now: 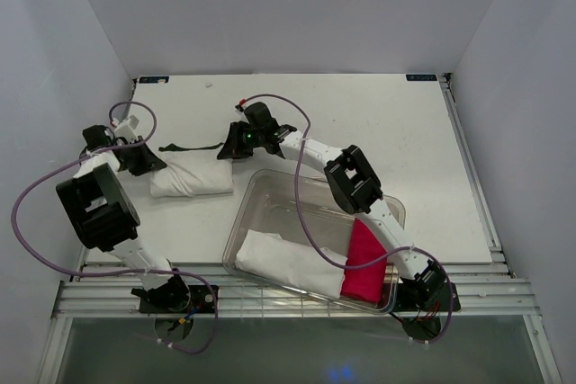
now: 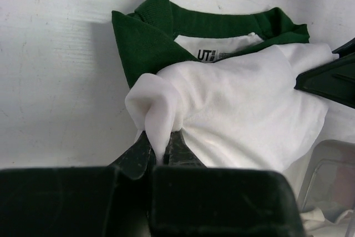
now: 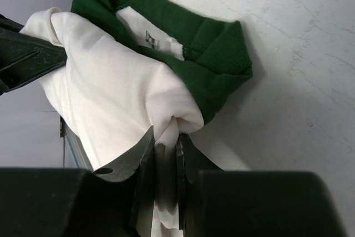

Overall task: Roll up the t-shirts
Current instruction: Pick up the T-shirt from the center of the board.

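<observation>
From above, counted: one table (image 1: 360, 123), one clear bin (image 1: 243, 218) on it, two arms. Inside the bin, one white rolled cloth (image 1: 288, 263) and one red rolled cloth (image 1: 364, 267), side by side. Just beyond the bin's far left corner, one white t-shirt (image 1: 191, 177) bunched into a short bundle, long axis running left to right. With it, its dark green collar, only a thin strip along the bundle's side away from the bin. Left gripper (image 1: 147, 161) at the bundle's end farther from the bin, right gripper (image 1: 232, 148) at the end nearer the bin's far left corner. Through the left wrist: left gripper (image 2: 161, 147), fingers clenched on a pinched fold of the white t-shirt (image 2: 238, 115). Past the white cloth, its dark green collar, small black lettering (image 2: 213, 55) on white inside its neck edge. Low on the right, a corner of the bin (image 2: 327, 170). Through the right wrist: right gripper (image 3: 165, 142), fingers likewise clamped on a white fold (image 3: 111, 87), the green collar (image 3: 216, 76) wrapped round the bundle's far side.
</observation>
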Controlling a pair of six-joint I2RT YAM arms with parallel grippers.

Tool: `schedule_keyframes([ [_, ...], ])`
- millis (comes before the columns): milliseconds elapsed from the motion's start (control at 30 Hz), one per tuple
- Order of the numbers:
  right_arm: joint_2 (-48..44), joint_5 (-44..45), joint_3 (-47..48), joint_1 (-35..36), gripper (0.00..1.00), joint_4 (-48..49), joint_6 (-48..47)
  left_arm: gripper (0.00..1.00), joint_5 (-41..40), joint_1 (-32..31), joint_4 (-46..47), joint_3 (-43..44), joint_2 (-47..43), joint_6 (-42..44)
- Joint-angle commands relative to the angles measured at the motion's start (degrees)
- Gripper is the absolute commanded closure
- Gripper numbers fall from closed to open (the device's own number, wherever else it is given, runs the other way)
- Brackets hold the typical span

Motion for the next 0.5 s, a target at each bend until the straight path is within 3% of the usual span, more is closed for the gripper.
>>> schedule_keyframes([
  [0,-7.74,-1.99,-0.4,-0.56,0.92,5.24,1.79,1.0,0.52,0.41,-1.01,4.14,-5.73,0.29],
  [467,-15.38,-2.78,-2.32,-1.7,0.92,4.89,2.68,1.0,5.7,0.32,-7.34,12.32,-10.91,-2.17],
])
